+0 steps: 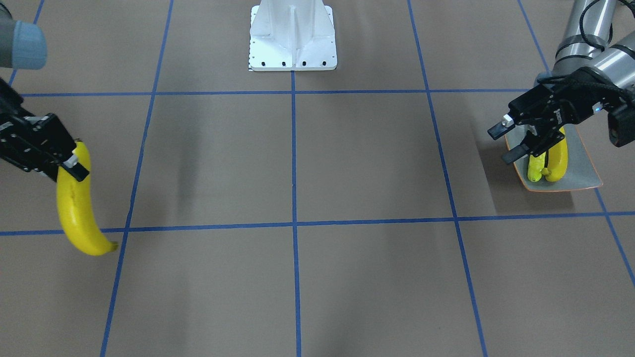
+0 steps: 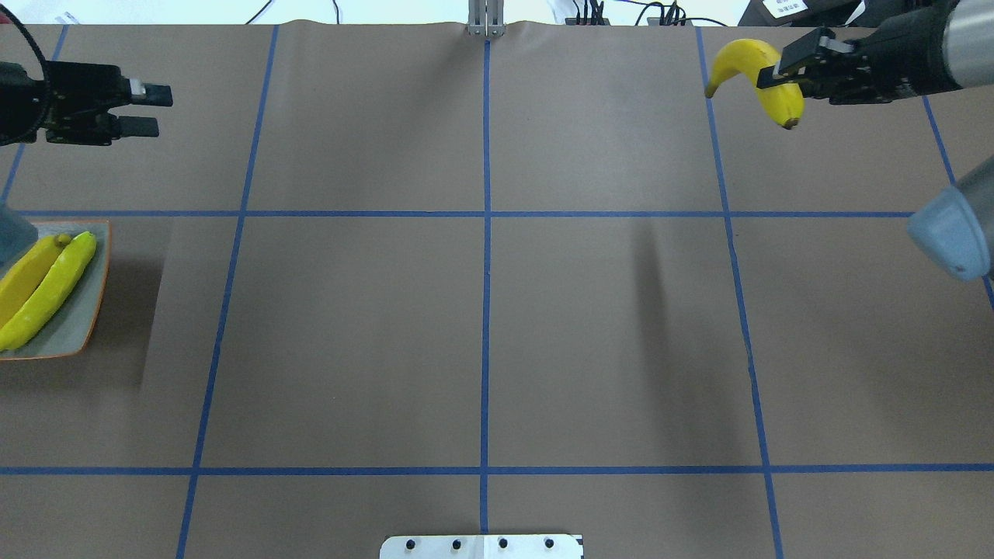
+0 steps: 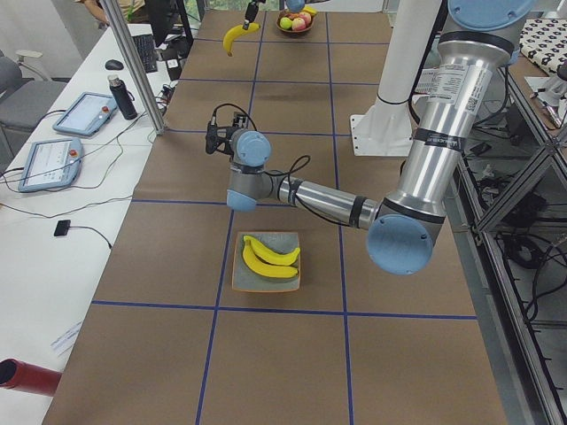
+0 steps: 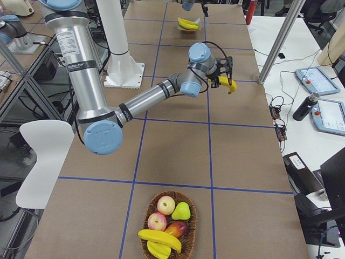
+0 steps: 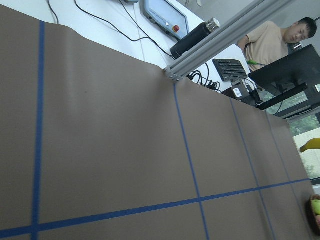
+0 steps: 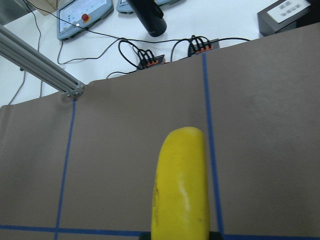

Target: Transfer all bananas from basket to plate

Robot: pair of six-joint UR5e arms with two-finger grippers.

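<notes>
Two bananas (image 2: 43, 287) plated, basket (image 4: 193, 229) in side views

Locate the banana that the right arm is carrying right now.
In the overhead view, the banana hangs in the right pincer above the table's far right grid square, near the operators' edge. The plate sits at the opposite, left end.

Robotics lab, tape-gridded table (image 2: 349, 310), teach pendants (image 3: 84, 113), aluminium post (image 3: 135, 62)
</notes>
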